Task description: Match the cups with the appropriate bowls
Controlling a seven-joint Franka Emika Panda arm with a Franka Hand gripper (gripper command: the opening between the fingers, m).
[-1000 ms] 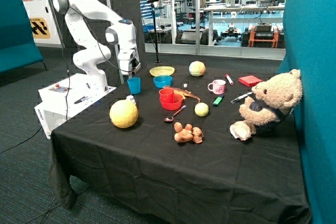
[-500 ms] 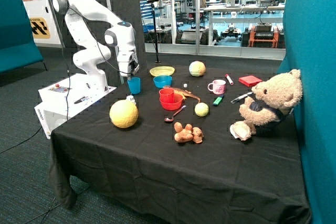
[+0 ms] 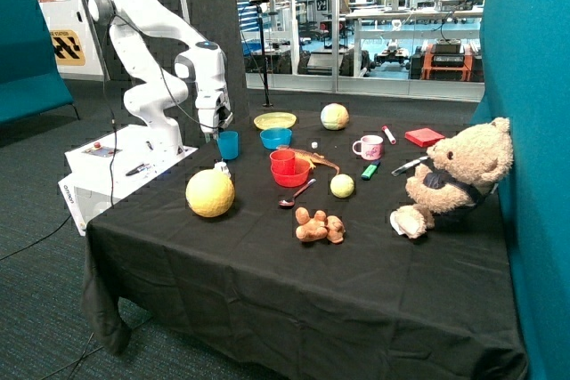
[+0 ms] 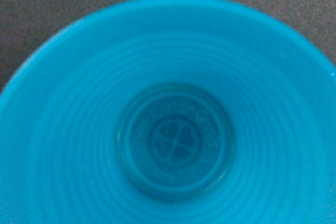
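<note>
The blue cup [image 3: 229,145] stands upright on the black tablecloth, beside the blue bowl [image 3: 275,138]. My gripper [image 3: 217,129] hangs right above the cup's rim, on the side away from the bowl. The wrist view looks straight down into the blue cup [image 4: 173,140], which fills the picture. I cannot tell whether the gripper touches the cup. The red cup [image 3: 282,160] sits inside the red bowl [image 3: 292,175] in the middle of the table.
A flat yellow bowl [image 3: 274,120] lies behind the blue bowl. A big yellow ball [image 3: 210,193] is in front of the blue cup. A spoon [image 3: 296,195], a pink and white mug [image 3: 369,147], small balls, a teddy bear [image 3: 454,175] and other toys lie farther along.
The arm's hand has shifted slightly toward the table's edge and a little lower over the blue cup. The cups and bowls have not moved.
</note>
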